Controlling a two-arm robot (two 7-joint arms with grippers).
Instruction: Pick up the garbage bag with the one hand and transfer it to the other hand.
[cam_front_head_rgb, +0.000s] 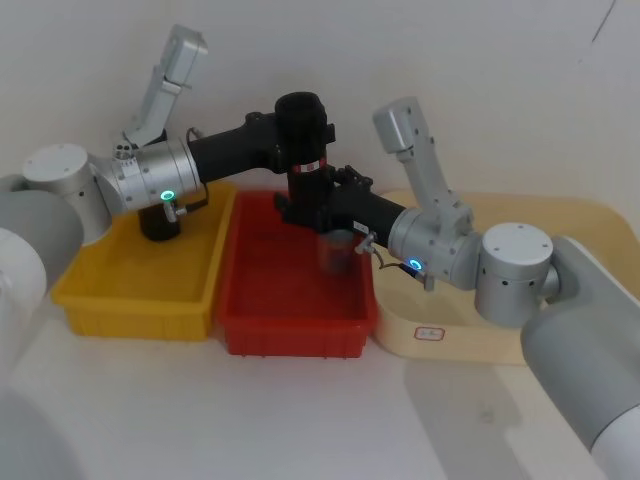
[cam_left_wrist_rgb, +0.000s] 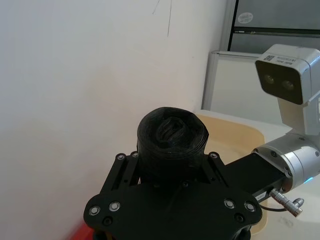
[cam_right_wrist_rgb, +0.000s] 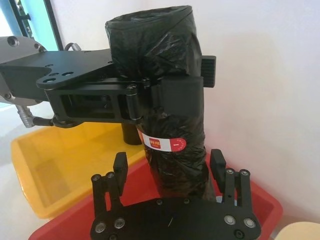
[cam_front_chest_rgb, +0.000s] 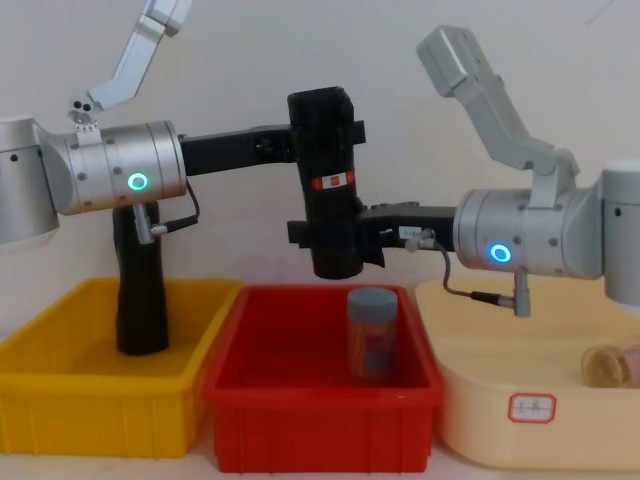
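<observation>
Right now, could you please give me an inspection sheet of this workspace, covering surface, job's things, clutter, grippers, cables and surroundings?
Surface: white table carrying a yellow plastic bin, a red plastic bin and a cream tray, side by side.
Job's things: thick black garbage bag roll with a red-and-white label, upright in the air above the red plastic bin.
Clutter: slim plain black roll standing in the yellow plastic bin; grey cylindrical container standing in the red plastic bin; small clear jar in the cream tray.
Grippers: left gripper shut on the roll's upper part; right gripper open, fingers either side of its lower part.
Cables: left wrist cable and right wrist cable, both short.
Surroundings: plain white wall behind.
</observation>
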